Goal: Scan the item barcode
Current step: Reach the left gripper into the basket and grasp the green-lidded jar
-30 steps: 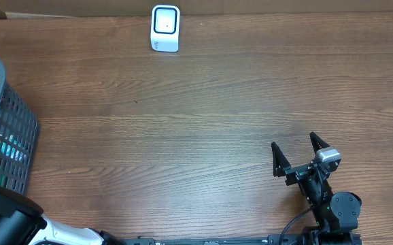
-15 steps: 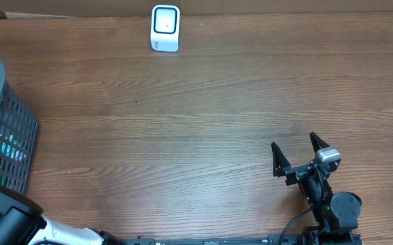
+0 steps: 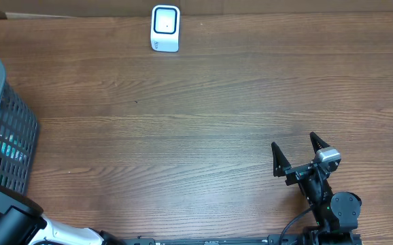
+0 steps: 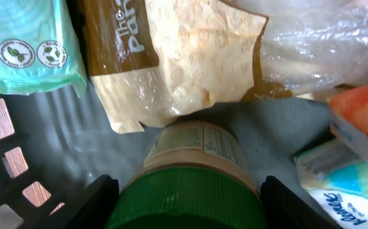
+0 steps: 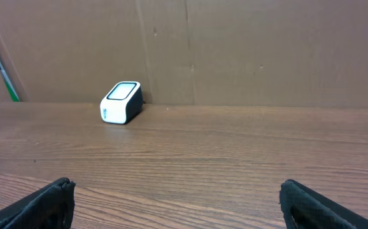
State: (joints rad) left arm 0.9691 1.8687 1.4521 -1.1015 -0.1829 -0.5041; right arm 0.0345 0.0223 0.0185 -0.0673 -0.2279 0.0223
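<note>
Our left gripper [image 4: 190, 186] is down inside the black basket [image 4: 6, 159]. Its fingers [image 4: 104, 203] sit on either side of a jar [image 4: 193, 149] and press against its green lid, so it looks gripped. The jar lies among a tan bag [image 4: 190, 63] and a teal pack [image 4: 25, 44] – we can't spot a barcode on it. The right gripper [image 3: 294, 141] hangs wide open and holds nothing over the near right of the table [image 3: 203, 102]. The white scanner [image 3: 165, 28] sits at the far edge, well apart from both.
</note>
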